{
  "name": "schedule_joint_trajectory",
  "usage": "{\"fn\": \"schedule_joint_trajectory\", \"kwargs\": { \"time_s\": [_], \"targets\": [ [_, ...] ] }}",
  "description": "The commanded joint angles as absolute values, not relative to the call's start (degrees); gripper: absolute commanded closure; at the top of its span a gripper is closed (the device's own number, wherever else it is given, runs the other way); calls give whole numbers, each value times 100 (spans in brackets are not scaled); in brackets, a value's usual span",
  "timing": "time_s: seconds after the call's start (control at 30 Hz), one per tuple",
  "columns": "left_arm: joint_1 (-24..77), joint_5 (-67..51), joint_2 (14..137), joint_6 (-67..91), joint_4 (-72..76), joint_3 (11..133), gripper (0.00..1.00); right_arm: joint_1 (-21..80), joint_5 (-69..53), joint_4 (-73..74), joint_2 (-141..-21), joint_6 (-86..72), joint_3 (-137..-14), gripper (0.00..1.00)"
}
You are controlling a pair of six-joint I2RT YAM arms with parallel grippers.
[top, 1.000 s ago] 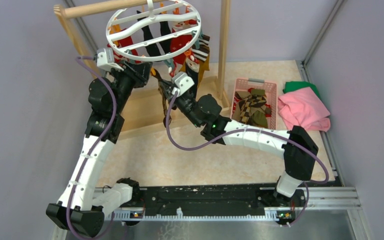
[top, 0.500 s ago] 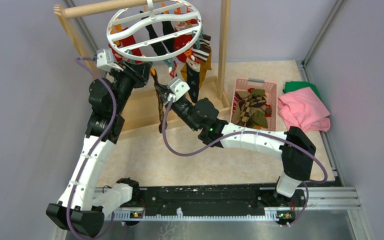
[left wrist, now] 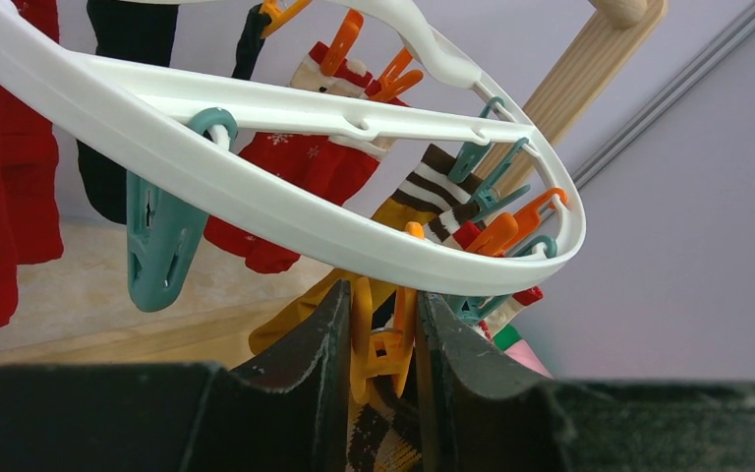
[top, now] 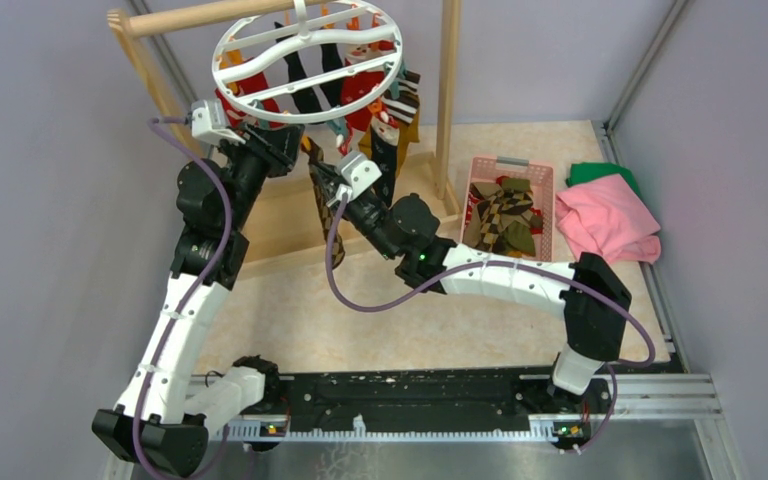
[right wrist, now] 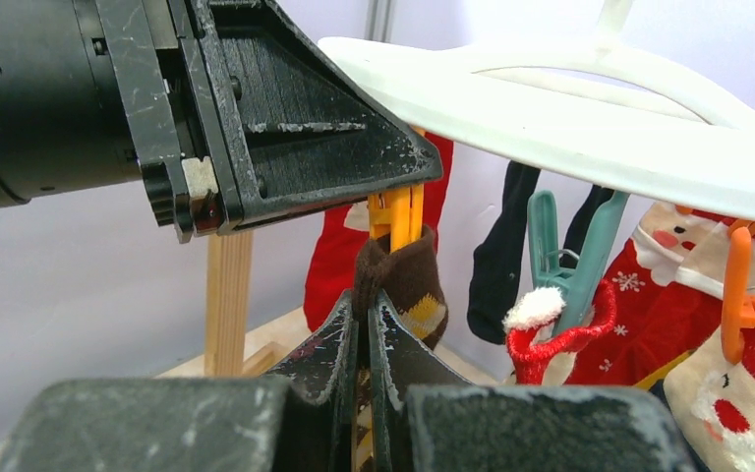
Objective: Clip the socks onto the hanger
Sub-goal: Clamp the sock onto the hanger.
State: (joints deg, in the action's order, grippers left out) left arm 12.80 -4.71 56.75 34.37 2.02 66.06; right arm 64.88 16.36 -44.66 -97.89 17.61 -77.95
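So the brown argyle sock [right wrist: 403,280] is hanging with its cuff poking up just above the right gripper [right wrist: 364,300], whose two black fingers are pressing flat together on the sock fabric, with no gap showing. Directly over those fingertips an orange plastic clip [right wrist: 393,216] is touching the top edge of the cuff. I can't tell if it's actually biting the fabric. The left gripper [left wrist: 380,295] is coming in from the other side and squeezing that clip, one finger against each side of it, so its jaws are standing partly apart with the clip wedged between. The clip is dangling from the rim of the white plastic ring hanger [right wrist: 590,147], which is sitting right above both grippers. Off to the right of the right gripper, a teal plastic clip [right wrist: 562,251] is gripping a red sock with white trim [right wrist: 570,329], and more red Santa-print socks [right wrist: 668,305] and a black sock [right wrist: 506,256] are hanging further along. The hanger itself is hooking onto the light wooden rack frame [top: 448,90] behind the arms. Further right of the right gripper and well apart from it, a pink plastic basket [top: 510,160] is holding more argyle socks [top: 505,215], with a pink folded cloth [top: 610,225] and a green cloth [top: 588,172] lying just beyond it.
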Motion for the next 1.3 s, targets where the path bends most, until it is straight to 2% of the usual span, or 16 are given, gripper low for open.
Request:
{"fn": "schedule_joint_trajectory", "kwargs": {
  "time_s": [0.0,0.47,1.27],
  "targets": [
    [1260,-500,5614,3550,388,6521,90,6561,1542,-4706,-9839,1767,-8191,100],
    [1266,-521,5487,3681,413,6519,88,6561,1868,-4308,-9968,1808,-8309,100],
    [1263,-614,5560,3747,448,6400,87,6560,1756,-4613,-9906,1974,-8334,100]
  ]
}}
